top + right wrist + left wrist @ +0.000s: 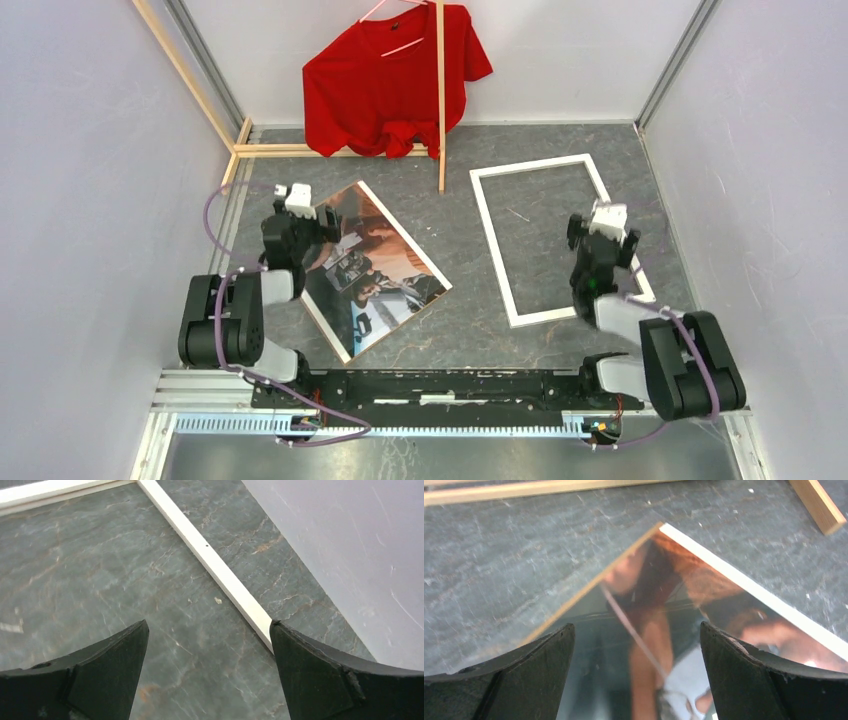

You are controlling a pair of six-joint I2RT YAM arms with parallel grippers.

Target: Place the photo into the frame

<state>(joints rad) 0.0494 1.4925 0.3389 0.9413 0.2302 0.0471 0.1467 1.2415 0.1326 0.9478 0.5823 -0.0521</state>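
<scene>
One photo (375, 265) and one frame (530, 165) lie well apart; two pairs of jaws, both spread wide, gripping nothing.

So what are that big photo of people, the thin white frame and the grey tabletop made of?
The large rectangular photo of people looks like glossy paper: it catches light; its tan edge may be backing. The thin white rectangular frame looks like matte painted wood, probably: flat straight strips. The grey tabletop looks like veined slate, maybe only a printed mat.
</scene>
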